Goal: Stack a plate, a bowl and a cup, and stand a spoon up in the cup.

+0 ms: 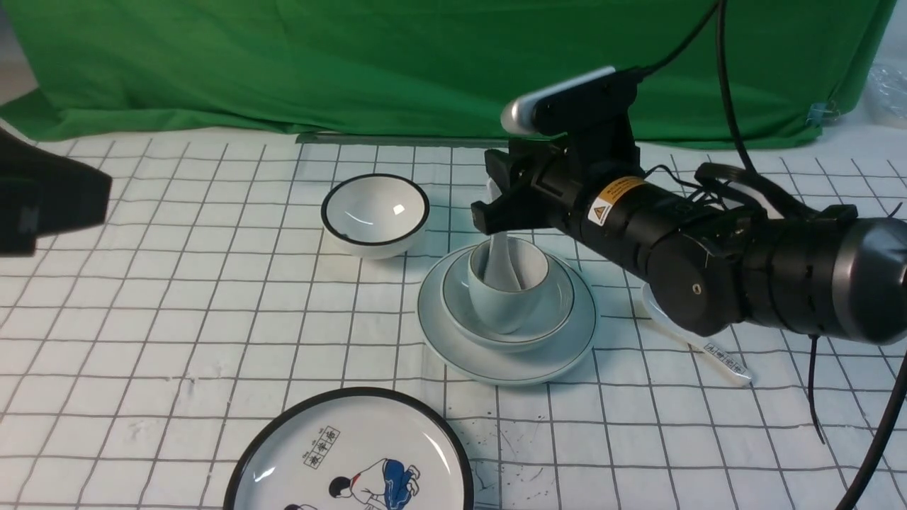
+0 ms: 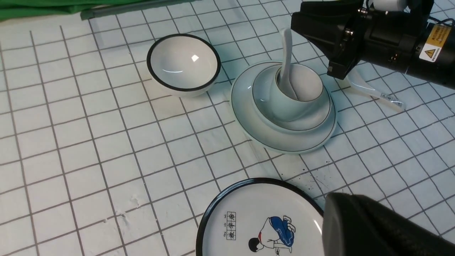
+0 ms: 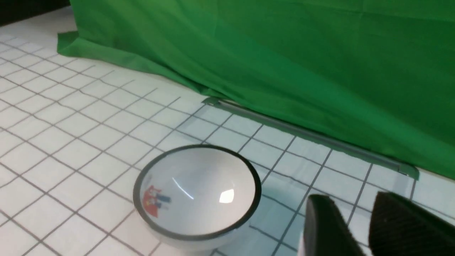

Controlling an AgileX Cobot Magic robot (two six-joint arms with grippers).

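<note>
Nearest to the robot lies a black-rimmed plate (image 1: pixel 397 439) with a cartoon figure, on the white checked cloth (image 1: pixel 177 319). The left gripper (image 2: pixel 350 217) shows only as a dark shape at the left side, well apart from the stack; its jaws are pressed together and hold nothing.

Further on, about in the middle of the cloth, is the plate (image 1: pixel 510 365), flat on the cloth; the bowl (image 1: pixel 549 322) sits on it, and the cup (image 1: pixel 496 304) stands upright inside the bowl. The spoon (image 2: pixel 286 53) stands in the cup with its scoop down at the bottom; its handle rises above the rim and leans to the far side.

To the right of the stack, partly under the right arm, a second white spoon (image 1: pixel 726 363) with printed characters lies on the cloth.

The right gripper (image 3: pixel 355 201) hangs just above and behind the cup, beside the top of the spoon handle. Its jaws are spread; in the right wrist view the cloth shows through the gap between them, and nothing is pinched there. Whether a finger touches the handle, I cannot tell.

Behind and to the left of the stack stands a smaller white bowl (image 1: pixel 375 209) with a thick black rim, apart from the plate; at the far edge hangs a green cloth (image 1: pixel 354 64).
</note>
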